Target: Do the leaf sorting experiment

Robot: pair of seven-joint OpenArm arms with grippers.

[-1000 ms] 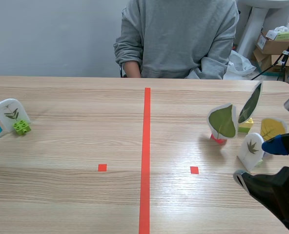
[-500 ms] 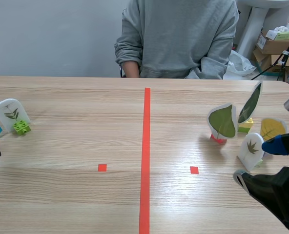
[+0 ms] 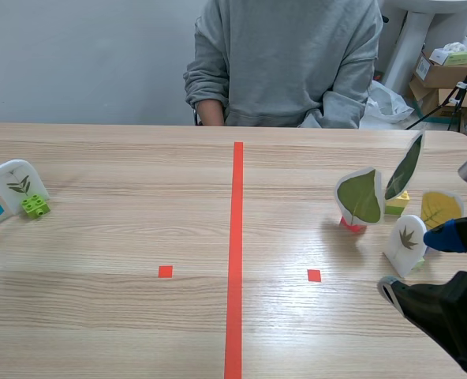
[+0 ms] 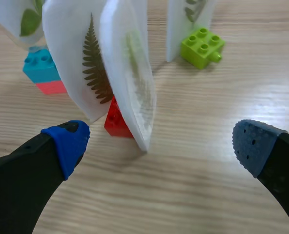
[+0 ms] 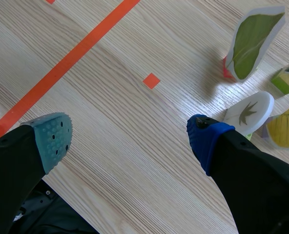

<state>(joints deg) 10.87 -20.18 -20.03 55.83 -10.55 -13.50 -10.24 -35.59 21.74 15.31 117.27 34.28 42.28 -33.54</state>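
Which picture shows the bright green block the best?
The left wrist view: the bright green block is large there, its studs plain, beside a white leaf card, ahead of the left gripper. The scene view shows it small, near the left edge of the table. The right wrist view does not show it.

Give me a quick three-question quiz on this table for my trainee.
1. True or false: the left gripper is shut on the fern card.
2. How many leaf cards stand on the right arm's side of the tape line? A two, B four, C six.
3. Fill in: in the scene view, the brick at the foot of the sprig card on the left arm's side is ___.
Key: 1 false, it is open. 2 B. 3 lime green.
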